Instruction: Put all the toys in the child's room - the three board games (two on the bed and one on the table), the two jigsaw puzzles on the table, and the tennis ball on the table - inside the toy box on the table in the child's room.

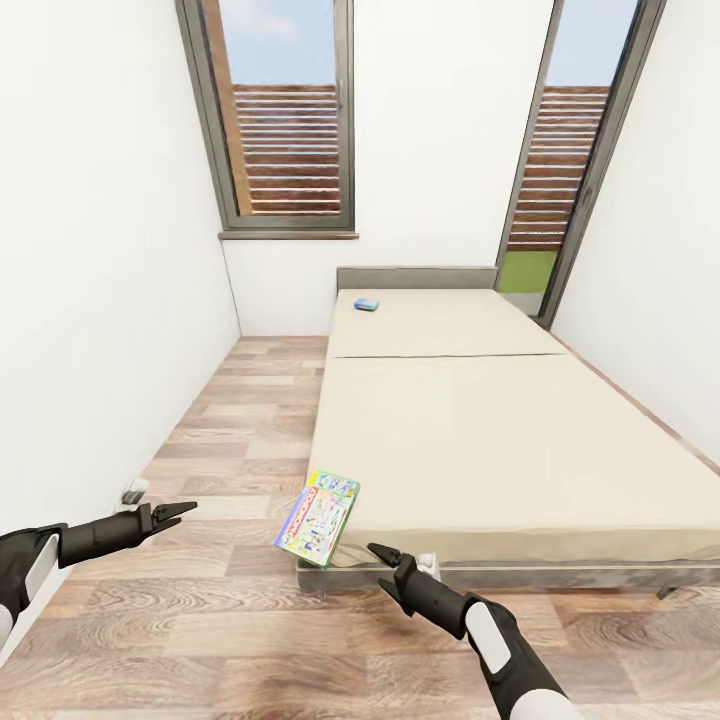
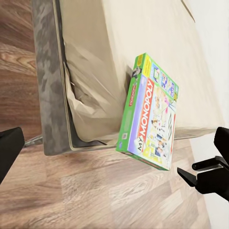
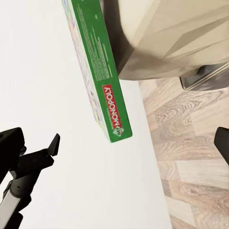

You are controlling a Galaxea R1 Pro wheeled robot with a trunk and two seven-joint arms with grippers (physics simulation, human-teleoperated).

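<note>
Beside the bed (image 1: 520, 450), both claws hover empty around the tilted Monopoly box (image 1: 318, 520).

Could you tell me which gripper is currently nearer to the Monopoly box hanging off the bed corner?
Right. The right gripper sits just below the Monopoly box, beside its lower corner. The left gripper is farther off, out over the floor on the box's other side.

Open wood floor (image 1: 230, 440) runs between the left wall (image 1: 90, 300) and the bed (image 1: 500, 450). A Monopoly box (image 1: 318, 520) overhangs the bed's near corner, tilted, between the left claw (image 1: 178, 513) and right claw (image 1: 385, 555), apart from both.
</note>
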